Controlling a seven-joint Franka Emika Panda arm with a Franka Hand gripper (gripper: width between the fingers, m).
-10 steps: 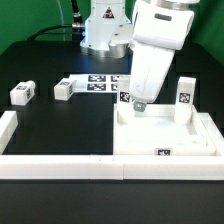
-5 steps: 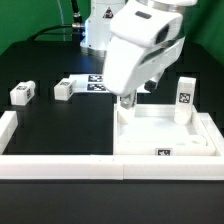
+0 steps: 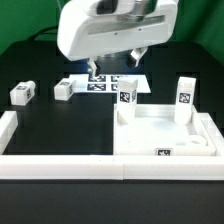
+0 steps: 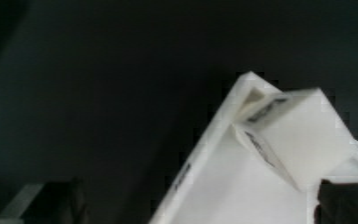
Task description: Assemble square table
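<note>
The white square tabletop point(image 3: 165, 132) lies at the exterior view's right. Two white tagged legs stand upright in its far corners, one at the left point(image 3: 126, 100) and one at the right point(image 3: 185, 97). Two more legs lie loose on the black table at the left point(image 3: 22, 94) point(image 3: 64, 89). My gripper point(image 3: 117, 63) hangs high above the marker board, to the left of the near leg, open and empty. In the wrist view the gripper point(image 4: 202, 205) shows dark fingertips point(image 4: 48, 200) wide apart, with a blurred white corner of the tabletop point(image 4: 274, 140) beyond them.
The marker board point(image 3: 103, 84) lies at the back centre. Long white border walls run along the front point(image 3: 60, 166) and the left point(image 3: 8, 125). The arm's white base point(image 3: 100, 30) stands behind.
My gripper was down at the left upright leg. It has let go, risen and swung toward the exterior view's left. The leg stays standing in its socket.
</note>
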